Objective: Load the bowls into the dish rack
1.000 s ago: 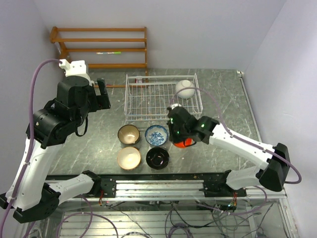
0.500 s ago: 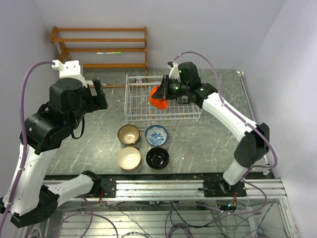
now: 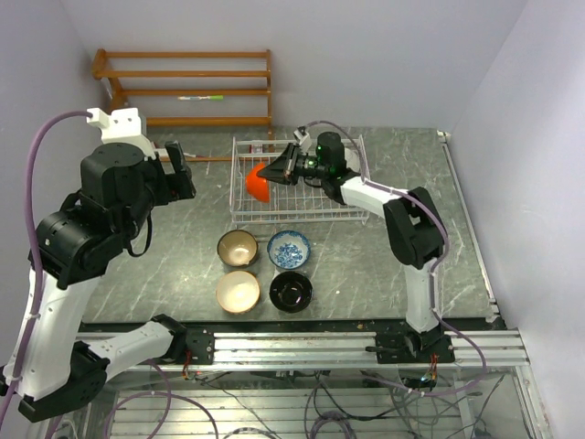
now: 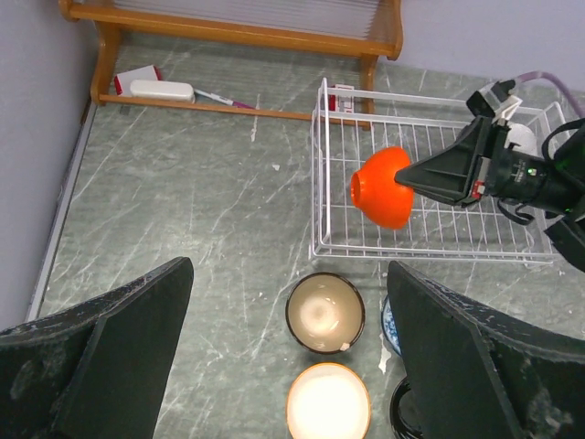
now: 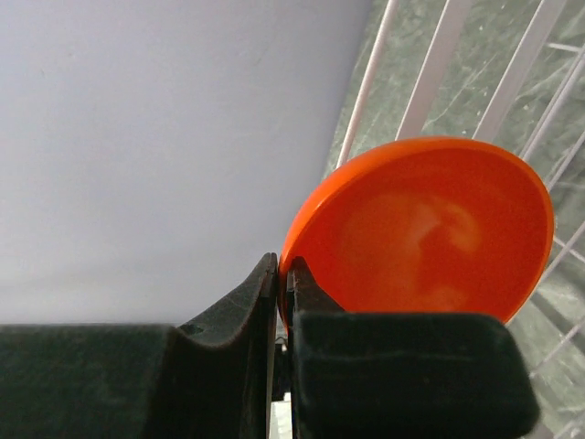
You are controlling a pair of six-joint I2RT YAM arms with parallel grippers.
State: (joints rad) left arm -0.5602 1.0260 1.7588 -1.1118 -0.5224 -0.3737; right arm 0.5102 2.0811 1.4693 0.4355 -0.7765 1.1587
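My right gripper [image 3: 272, 171] [image 4: 405, 177] [image 5: 283, 270] is shut on the rim of the bright orange-red bowl [image 3: 257, 183] [image 4: 382, 187] [image 5: 430, 233]. It holds the bowl on its side above the left end of the white wire dish rack [image 3: 297, 219] [image 4: 430, 252]. A white bowl [image 4: 521, 137] peeks out behind that arm inside the rack. In front of the rack, four bowls stand on the table: brown [image 3: 237, 247] [image 4: 324, 313], blue-and-white [image 3: 289, 249], cream-beige [image 3: 238, 292] [image 4: 328, 402] and black [image 3: 291, 292]. My left gripper [image 3: 183, 174] [image 4: 290, 265] hangs open and empty, high above the brown and cream-beige bowls.
An orange-brown wooden shelf [image 3: 183, 87] [image 4: 228, 23] stands against the back wall, with a green-and-white pen [image 3: 201, 97] on it. A small red-and-white box [image 4: 137, 80] and a pen [image 4: 219, 97] lie on the table below the shelf. A wall runs along the table's left edge.
The right arm carried the orange-red bowl from above the table beside the blue-and-white bowl up and left to the rack's left end. The left arm rose slightly.
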